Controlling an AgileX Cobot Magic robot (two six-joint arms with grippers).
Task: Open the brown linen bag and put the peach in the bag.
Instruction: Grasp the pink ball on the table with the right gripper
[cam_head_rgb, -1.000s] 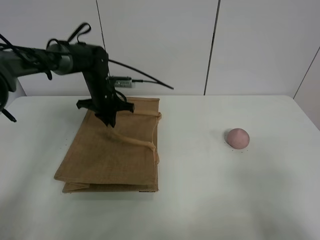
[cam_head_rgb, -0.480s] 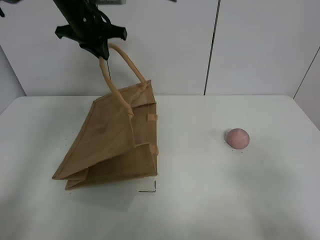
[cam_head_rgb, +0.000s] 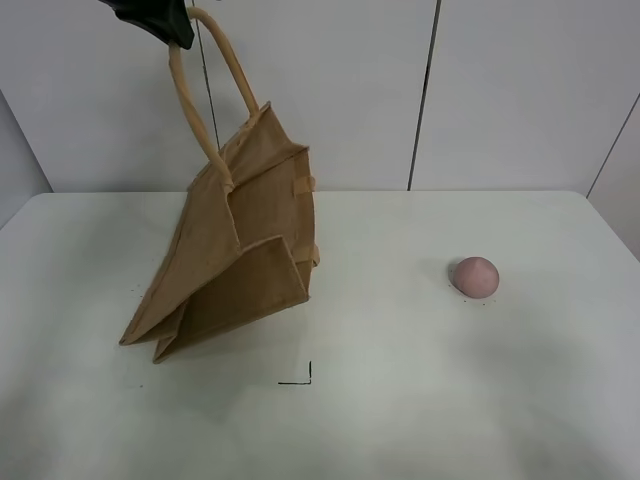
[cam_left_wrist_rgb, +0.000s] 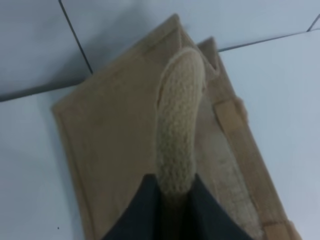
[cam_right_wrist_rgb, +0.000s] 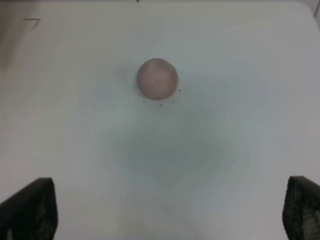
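Up she goes! The left hand (cam_left_wrist_rgb: 175, 205), pinching a handle (cam_left_wrist_rgb: 180, 125), has hoisted the brown linen bag (cam_head_rgb: 240, 250) off its side at nine o'clock. The peach (cam_head_rgb: 475, 276) waits on the table (cam_head_rgb: 400, 420) at three o'clock, and the right hand (cam_right_wrist_rgb: 165, 205) is spread wide near it. The bag's mouth looks barely parted.

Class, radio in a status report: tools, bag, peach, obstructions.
Left tool shut on handle; brown linen bag hangs tilted. Right tool open above peach. Nothing between bag and peach.

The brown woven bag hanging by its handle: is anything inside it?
Its inside is hidden: the tan-brown jute bag shows only outer cloth. The small round pink peach lies outside, on the white table.
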